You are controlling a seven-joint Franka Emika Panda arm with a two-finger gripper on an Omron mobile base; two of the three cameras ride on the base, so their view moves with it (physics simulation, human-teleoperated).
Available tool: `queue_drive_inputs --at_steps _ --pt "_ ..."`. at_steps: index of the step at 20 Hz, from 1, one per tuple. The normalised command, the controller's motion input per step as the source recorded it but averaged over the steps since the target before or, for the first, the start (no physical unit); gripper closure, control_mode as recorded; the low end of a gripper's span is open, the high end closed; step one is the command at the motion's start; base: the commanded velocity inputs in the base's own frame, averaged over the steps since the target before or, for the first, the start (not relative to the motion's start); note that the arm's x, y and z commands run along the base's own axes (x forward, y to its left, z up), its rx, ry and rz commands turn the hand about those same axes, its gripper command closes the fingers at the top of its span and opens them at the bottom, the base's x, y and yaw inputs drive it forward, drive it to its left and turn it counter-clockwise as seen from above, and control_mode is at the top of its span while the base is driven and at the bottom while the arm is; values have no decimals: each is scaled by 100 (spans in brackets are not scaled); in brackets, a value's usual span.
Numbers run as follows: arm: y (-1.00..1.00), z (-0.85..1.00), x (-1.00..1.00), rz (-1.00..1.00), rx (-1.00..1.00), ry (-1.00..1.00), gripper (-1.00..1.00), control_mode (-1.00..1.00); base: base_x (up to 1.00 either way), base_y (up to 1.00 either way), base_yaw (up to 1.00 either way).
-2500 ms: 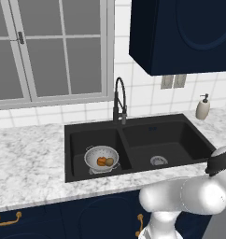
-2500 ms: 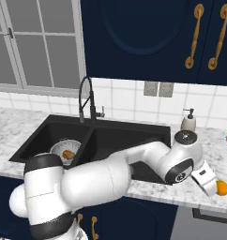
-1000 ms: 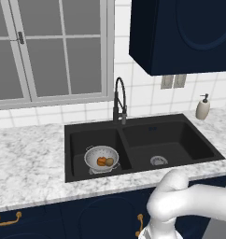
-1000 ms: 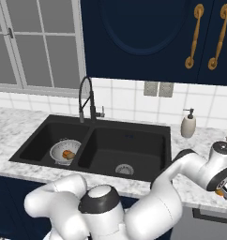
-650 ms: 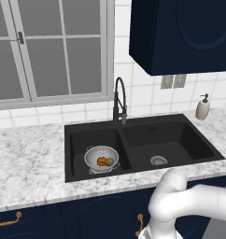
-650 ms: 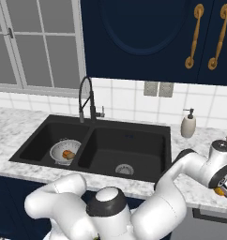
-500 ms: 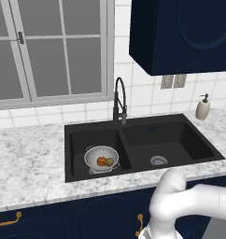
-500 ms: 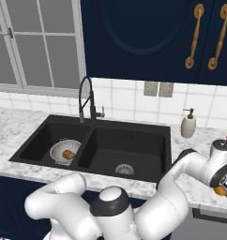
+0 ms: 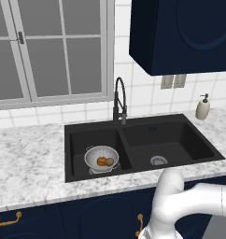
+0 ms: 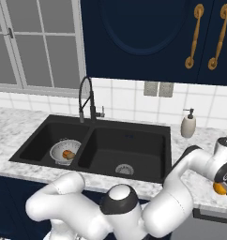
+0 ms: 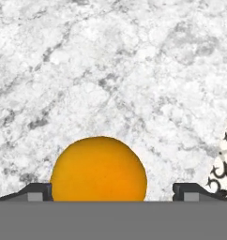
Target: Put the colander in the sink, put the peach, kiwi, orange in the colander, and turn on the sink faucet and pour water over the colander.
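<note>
The silver colander (image 9: 102,156) (image 10: 64,151) stands in the left basin of the black sink (image 9: 180,140) (image 10: 134,140). In it lie the orange-coloured peach (image 9: 101,161) and the brown kiwi (image 9: 109,161). The black gooseneck sink faucet (image 9: 119,99) (image 10: 87,104) rises behind the divider, and no water is in view. The orange (image 11: 98,169) (image 10: 219,188) rests on the marbled counter right of the sink. My gripper (image 11: 113,192) is open just over it, a fingertip (image 11: 39,191) on each side and the orange nearer the left one.
A beige soap pump bottle (image 9: 202,108) (image 10: 187,125) stands behind the sink's right corner. A black-and-white patterned thing (image 11: 224,168) lies close to the right of the orange. A red item (image 10: 226,139) sits at the far right of the counter.
Since the earliest frames the arm has swung farther right, over the counter beside the sink. Over the last second it has hardly moved, and the jaws stay wide.
</note>
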Motion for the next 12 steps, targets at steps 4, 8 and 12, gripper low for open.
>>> queue_drive_inputs --at_steps 4,8,12 --pt "-1 -24 0 -2 7 0 -100 -100 0 0 0" --pt "0 -28 0 -4 7 0 -100 -100 0 0 0" --pt "2 -32 0 -6 6 1 -100 -100 0 0 0"
